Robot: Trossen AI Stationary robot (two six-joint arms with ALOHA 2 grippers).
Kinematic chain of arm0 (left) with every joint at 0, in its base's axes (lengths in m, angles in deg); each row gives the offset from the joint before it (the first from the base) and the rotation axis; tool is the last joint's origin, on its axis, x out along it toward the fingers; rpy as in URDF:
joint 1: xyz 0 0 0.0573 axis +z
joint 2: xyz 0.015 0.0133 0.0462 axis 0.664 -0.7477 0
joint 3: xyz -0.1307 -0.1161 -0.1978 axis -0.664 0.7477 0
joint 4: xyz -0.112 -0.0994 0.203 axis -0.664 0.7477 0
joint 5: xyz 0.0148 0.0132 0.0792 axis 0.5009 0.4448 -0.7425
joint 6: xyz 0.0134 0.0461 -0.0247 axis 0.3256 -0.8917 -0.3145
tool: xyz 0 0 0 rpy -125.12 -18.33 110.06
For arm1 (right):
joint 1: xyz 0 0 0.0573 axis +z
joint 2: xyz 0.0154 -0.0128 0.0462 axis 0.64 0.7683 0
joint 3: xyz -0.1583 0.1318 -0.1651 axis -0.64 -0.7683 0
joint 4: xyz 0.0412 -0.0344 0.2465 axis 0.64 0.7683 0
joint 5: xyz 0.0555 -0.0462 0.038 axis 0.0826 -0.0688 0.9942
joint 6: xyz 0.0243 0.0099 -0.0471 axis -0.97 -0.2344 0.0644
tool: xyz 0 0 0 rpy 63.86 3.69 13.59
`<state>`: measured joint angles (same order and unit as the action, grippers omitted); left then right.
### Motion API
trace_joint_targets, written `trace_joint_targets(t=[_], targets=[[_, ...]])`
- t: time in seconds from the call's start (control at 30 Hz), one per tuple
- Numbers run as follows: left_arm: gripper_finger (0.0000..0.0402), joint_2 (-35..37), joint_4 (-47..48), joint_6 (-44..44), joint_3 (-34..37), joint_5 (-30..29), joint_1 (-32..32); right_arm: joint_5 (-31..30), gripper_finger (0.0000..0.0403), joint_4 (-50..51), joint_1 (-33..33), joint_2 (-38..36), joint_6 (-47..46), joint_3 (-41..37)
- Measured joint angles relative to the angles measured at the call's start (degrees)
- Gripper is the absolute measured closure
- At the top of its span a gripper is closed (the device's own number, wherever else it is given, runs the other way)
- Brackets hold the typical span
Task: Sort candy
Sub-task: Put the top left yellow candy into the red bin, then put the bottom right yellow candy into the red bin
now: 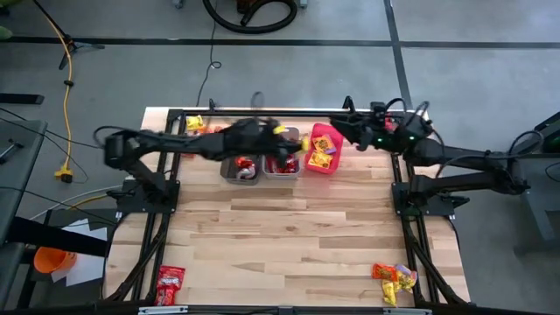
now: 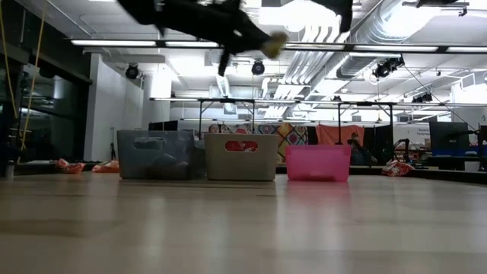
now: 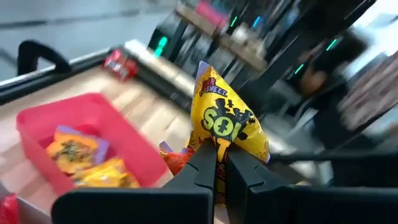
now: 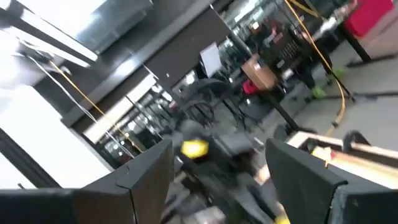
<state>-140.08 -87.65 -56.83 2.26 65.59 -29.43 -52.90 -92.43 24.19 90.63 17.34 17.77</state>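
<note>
My left gripper (image 3: 222, 155) is shut on a yellow candy pack (image 3: 227, 121) with dark lettering. It hangs in the air above the brown bin (image 1: 282, 164) and close to the pink bin (image 1: 322, 150); the low view shows the yellow candy pack (image 2: 274, 44) high over the bins. The pink bin (image 3: 37, 127) has yellow and orange candy (image 3: 81, 155) in it. The grey bin (image 1: 241, 168) and the brown bin hold red candy. My right gripper (image 4: 217, 180) is open, waiting over the far edge beyond the pink bin (image 1: 339, 122). My left gripper pinches the yellow pack between its two fingers by one end (image 3: 221, 144). The rest of the pack stands out past the fingertips. The arm reaches in from the table's left, and the pack is lifted clear, well above the bins.
The three bins stand in a row near the table's far edge (image 2: 242, 156). Loose candy lies at the far left (image 1: 194, 124), a red pack at the near left corner (image 1: 169, 284), and a yellow-orange heap at the near right corner (image 1: 394, 282). The wooden middle (image 1: 289, 236) is bare.
</note>
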Motion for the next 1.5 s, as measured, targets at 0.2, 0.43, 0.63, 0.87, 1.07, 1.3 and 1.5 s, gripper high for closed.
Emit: trace_joint_targets(t=[0.2,0.43,0.63,0.87,1.07,1.3,1.5], targets=[[0.0401,-15.45,4.71,-5.83,-15.45,0.11,2.40,-0.32,0.0151,0.06,-0.23,-4.01,4.32,0.00],[0.0377,-28.92,9.07,0.05,-28.03,-0.75,4.74,-0.46,0.0151,0.39,-0.23,-4.75,4.55,0.00],[0.0305,-31.37,14.56,-0.07,-32.76,1.08,5.24,-0.48,0.0151,1.89,-0.24,-4.76,4.62,0.00],[0.0213,-28.00,16.43,-2.23,-33.10,1.72,5.56,-0.52,0.0151,1.93,-0.28,-4.75,7.12,0.00],[0.0184,-24.89,24.52,-1.85,-33.10,2.43,6.99,-0.59,0.0151,2.65,-0.28,-4.75,7.57,0.00],[0.0187,-16.35,30.65,-9.56,-32.86,11.77,6.83,-0.59,0.0151,3.70,-0.26,-4.75,7.57,0.00],[0.0188,-0.64,26.37,-13.45,-21.49,4.97,3.32,-0.20,0.0151,4.25,-0.21,-4.77,7.57,0.00]])
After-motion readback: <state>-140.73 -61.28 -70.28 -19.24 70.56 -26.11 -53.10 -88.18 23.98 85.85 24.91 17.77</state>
